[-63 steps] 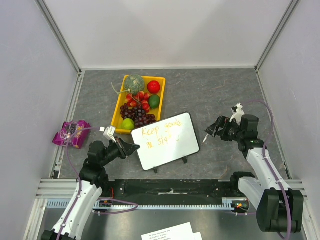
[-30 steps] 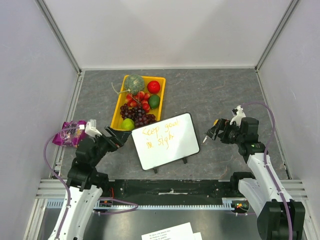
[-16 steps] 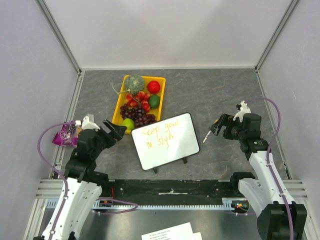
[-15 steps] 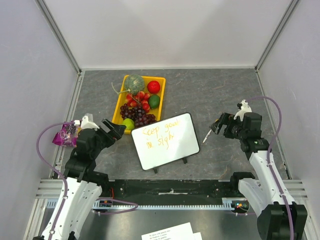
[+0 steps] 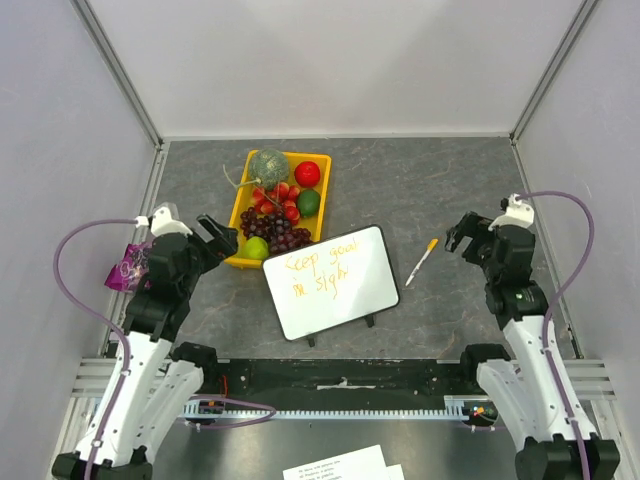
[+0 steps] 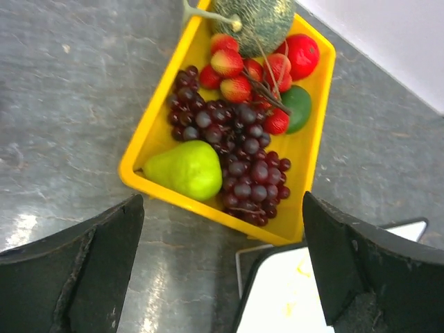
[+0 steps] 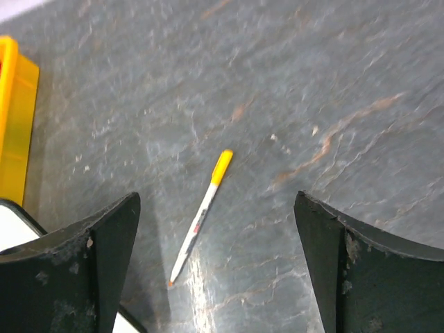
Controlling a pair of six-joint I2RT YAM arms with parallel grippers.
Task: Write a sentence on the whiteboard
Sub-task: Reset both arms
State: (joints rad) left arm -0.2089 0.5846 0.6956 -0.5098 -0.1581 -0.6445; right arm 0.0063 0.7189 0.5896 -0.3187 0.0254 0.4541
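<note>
The whiteboard (image 5: 345, 295) lies tilted at the table's middle, its corner (image 6: 295, 298) showing in the left wrist view. The sentence (image 5: 318, 270) stands on it in orange letters, two short lines. A yellow-capped white marker (image 5: 422, 262) lies loose on the table right of the board, in the right wrist view (image 7: 200, 218) below and between the spread fingers. My right gripper (image 5: 464, 234) (image 7: 215, 201) is open and empty, raised to the right of the marker. My left gripper (image 5: 220, 238) (image 6: 222, 205) is open and empty, left of the board, over the tray's near end.
A yellow tray (image 5: 236, 215) (image 6: 146, 142) of fruit sits behind the board: melon, grapes, green pear, strawberries, red and green fruit. A purple packet (image 5: 128, 268) lies by the left wall. White printed paper sheets (image 5: 340, 465) lie below the arm bases.
My left arm has pulled back leftward and up, away from the board's left edge. My right arm has drawn back to the right, leaving the marker lying on the table.
</note>
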